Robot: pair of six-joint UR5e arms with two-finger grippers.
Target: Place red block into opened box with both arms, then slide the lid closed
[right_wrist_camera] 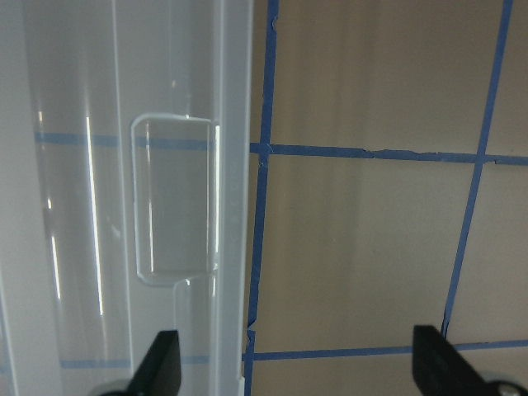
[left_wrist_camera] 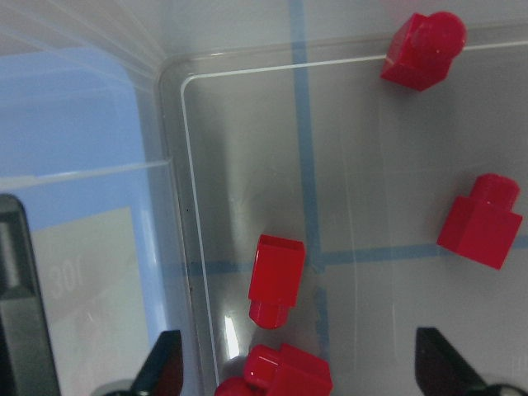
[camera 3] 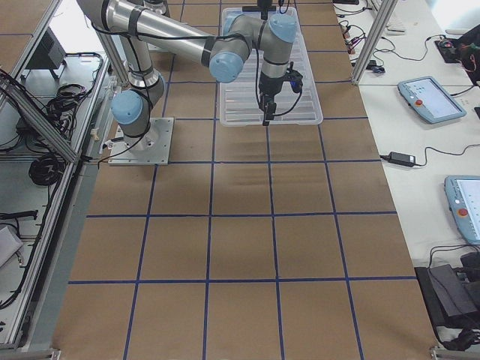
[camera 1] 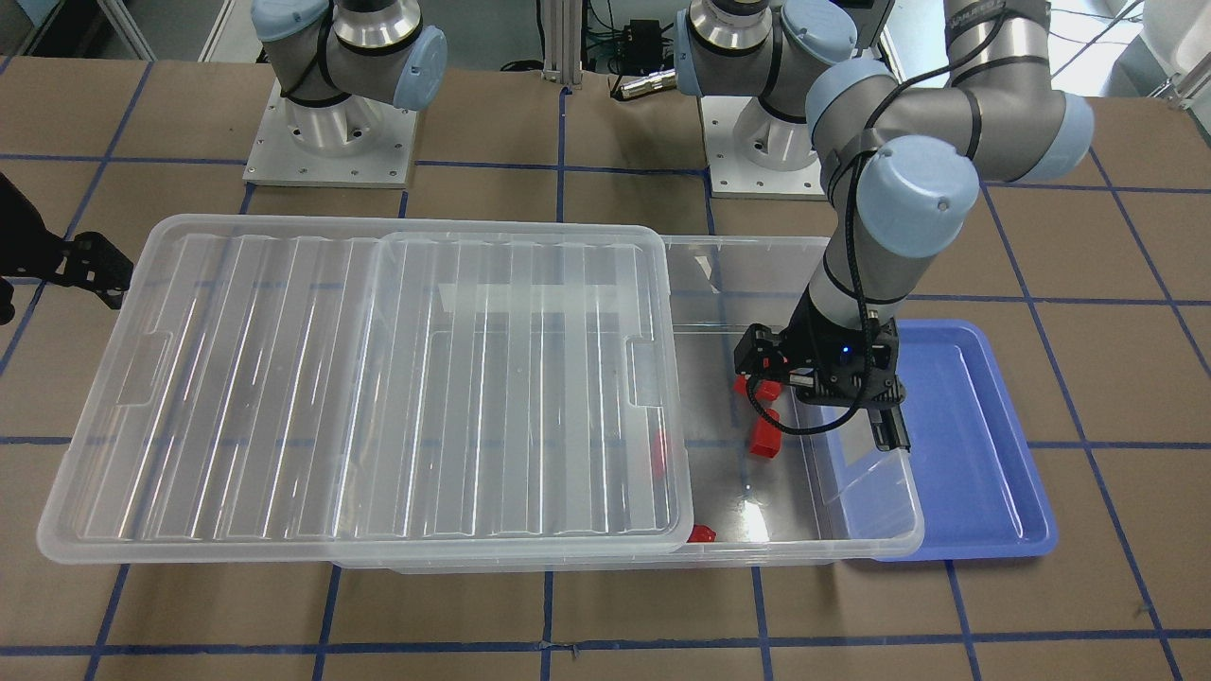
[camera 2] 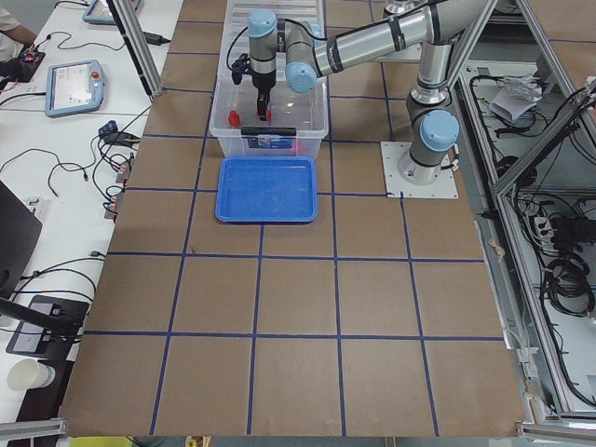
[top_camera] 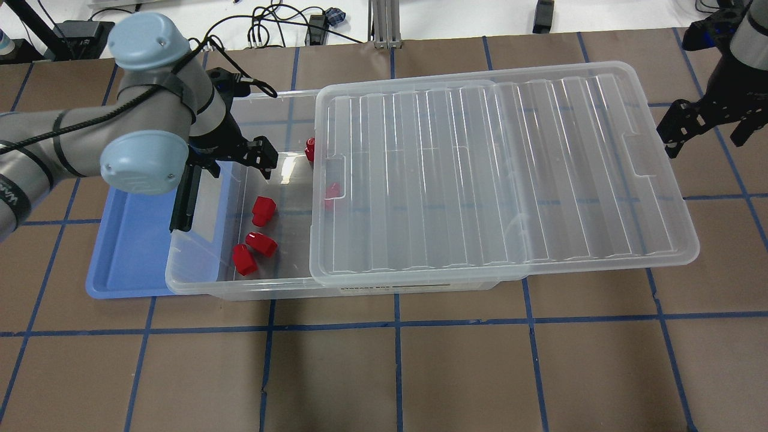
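Red block (left_wrist_camera: 280,373) cut off by left wrist view's bottom edge. Second block (top_camera: 332,191) blurred beneath lid (top_camera: 498,174); outline indistinct.

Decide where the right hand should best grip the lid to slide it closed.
Grip the raised rim beside the notch on the short end of the lid nearest the right hand, coming down from above. That end overhangs the box, so the rim there is free.

A grey metal right arm with light blue joint caps (camera 3: 187,37) rises from a square metal plate (camera 3: 142,146) on the brown table with blue tape lines (camera 3: 240,247) and reaches over a clear ribbed plastic lid (camera 3: 240,97). Its black two-finger gripper (camera 3: 268,111) points down at what seems to be the lid's near short end. A grey and blue handheld screen (camera 3: 431,99) lies on a white bench (camera 3: 420,150) beside the table.
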